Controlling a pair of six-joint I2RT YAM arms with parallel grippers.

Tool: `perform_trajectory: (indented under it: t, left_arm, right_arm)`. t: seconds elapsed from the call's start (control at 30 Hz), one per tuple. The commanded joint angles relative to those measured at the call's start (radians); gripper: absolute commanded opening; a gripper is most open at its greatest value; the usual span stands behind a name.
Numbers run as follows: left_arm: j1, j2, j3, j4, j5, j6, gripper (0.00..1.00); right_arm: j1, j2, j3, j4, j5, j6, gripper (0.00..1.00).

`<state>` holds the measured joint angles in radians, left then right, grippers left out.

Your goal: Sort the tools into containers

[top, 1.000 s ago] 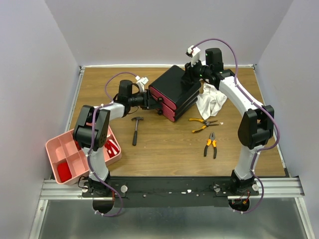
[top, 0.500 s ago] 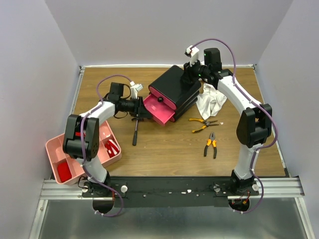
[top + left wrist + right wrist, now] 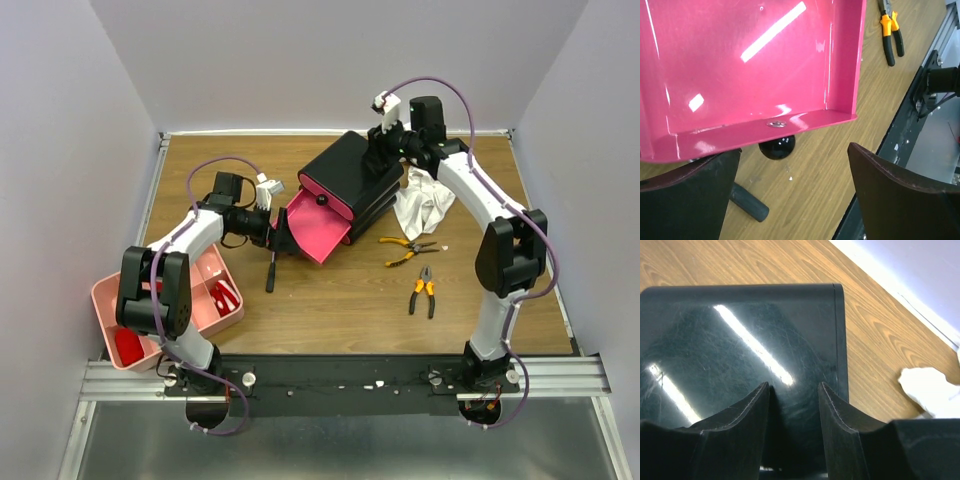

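The black box stands at the back middle, and one magenta drawer is pulled far out toward the left arm, tilted and empty. My left gripper is open just in front of that drawer; its black knob sits free beyond the wide-spread left gripper. My right gripper rests on the box top; the right gripper is open with nothing between its fingers. The black-handled hammer lies under the drawer's edge. Orange-and-black pliers lie on the right. The pale-pink tray is at the left front.
A second pair of pliers with yellow handles lies near a crumpled white cloth right of the box. Red items lie in the tray. Another drawer knob shows on the box front. The hammer handle's end lies by my left finger.
The left arm drew the drawer out of the box toward the left, then opened and let go of the knob. The drawer now hangs tilted. The right fingers spread slightly.
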<state>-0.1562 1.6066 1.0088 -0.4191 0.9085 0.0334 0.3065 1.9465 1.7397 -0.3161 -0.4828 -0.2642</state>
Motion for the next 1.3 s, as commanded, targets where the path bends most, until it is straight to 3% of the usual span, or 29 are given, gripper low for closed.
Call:
perform_trajectory:
  t: [0.0,0.13,0.23,0.3,0.43,0.53,0.8,1.27]
  left_arm:
    - [0.004,-0.060,0.050,-0.162,-0.063,0.146,0.99]
    - [0.033,-0.169,0.002,-0.346,-0.080,0.308,0.99]
    - [0.047,-0.246,-0.035,-0.377,-0.117,0.359,0.99]
    - [0.049,-0.289,-0.052,-0.337,-0.141,0.330,0.99]
    - [0.053,-0.323,-0.085,-0.099,-0.217,0.130,0.99]
    - [0.064,-0.326,-0.095,-0.035,-0.252,0.080,0.99]
    - [0.076,-0.355,-0.050,-0.044,-0.324,0.070,0.99]
    - [0.132,-0.559,-0.128,0.045,-0.330,-0.024,0.99]
  right_arm:
    - [-0.018,-0.132,-0.040,-0.072,0.064,-0.070,0.54]
    - [-0.058,-0.250,-0.178,-0.197,0.058,-0.170,0.61]
    - [-0.079,-0.297,-0.268,-0.388,0.092,-0.190,0.63]
    - [-0.095,-0.339,-0.381,-0.439,0.119,-0.112,0.63]
    - [-0.095,-0.454,-0.558,-0.443,0.155,0.063,0.64]
    - [-0.093,-0.503,-0.656,-0.498,0.153,0.140,0.64]
    - [-0.096,-0.517,-0.735,-0.587,0.242,0.123,0.73]
    - [-0.096,-0.305,-0.726,-0.643,0.319,0.002,0.65]
